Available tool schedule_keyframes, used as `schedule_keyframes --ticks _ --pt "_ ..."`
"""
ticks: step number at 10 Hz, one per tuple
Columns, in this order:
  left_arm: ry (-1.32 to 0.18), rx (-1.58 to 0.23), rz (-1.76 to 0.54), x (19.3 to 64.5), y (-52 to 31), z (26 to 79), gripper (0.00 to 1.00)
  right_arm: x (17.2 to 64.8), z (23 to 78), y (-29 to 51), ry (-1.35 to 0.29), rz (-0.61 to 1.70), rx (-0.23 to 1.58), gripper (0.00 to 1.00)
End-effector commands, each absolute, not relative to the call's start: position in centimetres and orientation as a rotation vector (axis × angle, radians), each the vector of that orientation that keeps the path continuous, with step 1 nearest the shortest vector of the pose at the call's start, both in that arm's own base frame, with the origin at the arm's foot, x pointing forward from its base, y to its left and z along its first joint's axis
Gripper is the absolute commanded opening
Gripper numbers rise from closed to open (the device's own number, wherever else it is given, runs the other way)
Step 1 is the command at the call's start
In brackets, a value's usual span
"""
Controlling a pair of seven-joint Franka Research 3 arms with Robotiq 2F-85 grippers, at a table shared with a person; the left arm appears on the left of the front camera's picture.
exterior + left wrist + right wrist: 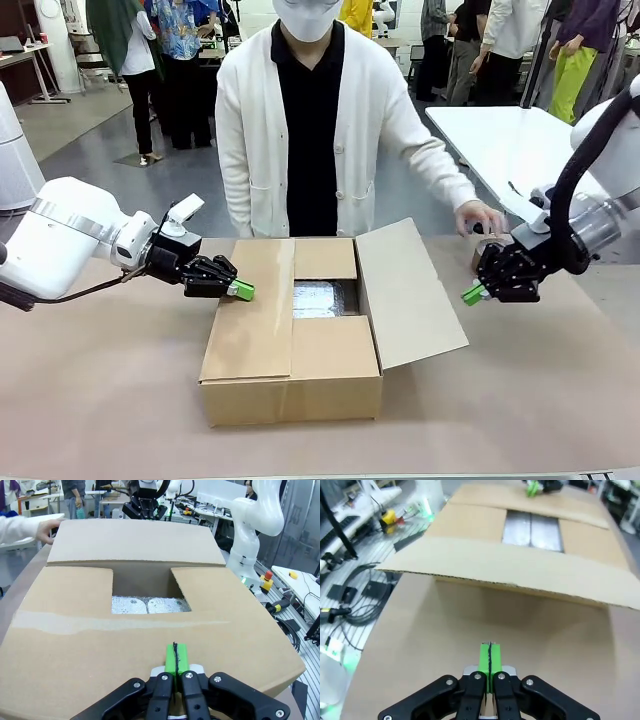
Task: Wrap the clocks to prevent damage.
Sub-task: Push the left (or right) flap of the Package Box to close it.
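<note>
Cardboard and silver wrap, listed as I see them, left to right.

1. My left claw (241,291): green pads pressed together, holding nothing. Its tip is at the outer edge of the folded-down left flap (250,320) of the box (290,385); I cannot tell whether it touches.
2. Two silver-wrapped bundles (318,299): side by side inside the box, ahead of that claw, seen through the gap between the flaps.
3. Right flap (410,295): raised, tilted outward.
4. My right claw (472,294): pads pressed together, empty, just beyond that flap.
5. A person's hand (482,216): at a roll of tape, behind the right claw.
</note>
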State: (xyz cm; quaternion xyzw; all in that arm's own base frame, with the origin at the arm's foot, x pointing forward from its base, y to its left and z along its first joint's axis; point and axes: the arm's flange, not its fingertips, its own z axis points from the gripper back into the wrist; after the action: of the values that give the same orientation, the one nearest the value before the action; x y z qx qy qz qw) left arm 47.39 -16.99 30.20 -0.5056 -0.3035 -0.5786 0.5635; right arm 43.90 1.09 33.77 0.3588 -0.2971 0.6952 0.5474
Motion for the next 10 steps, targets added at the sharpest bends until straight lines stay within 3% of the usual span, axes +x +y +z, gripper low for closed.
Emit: schedule_keyframes --ticks 1,5,10 --pt "-0.712 -1.181 -1.361 47.3 -17.0 29.8 0.0 45.7 32.7 2.2 -0.731 1.62 0.982 0.01" --pt "-0.712 -1.181 -1.361 47.3 -17.0 29.8 0.0 46.0 31.7 7.4 -0.747 1.439 1.159 0.01" --pt "-0.712 -1.181 -1.361 47.3 -17.0 29.8 0.0 44.9 32.6 13.0 -0.708 1.489 1.2 0.01"
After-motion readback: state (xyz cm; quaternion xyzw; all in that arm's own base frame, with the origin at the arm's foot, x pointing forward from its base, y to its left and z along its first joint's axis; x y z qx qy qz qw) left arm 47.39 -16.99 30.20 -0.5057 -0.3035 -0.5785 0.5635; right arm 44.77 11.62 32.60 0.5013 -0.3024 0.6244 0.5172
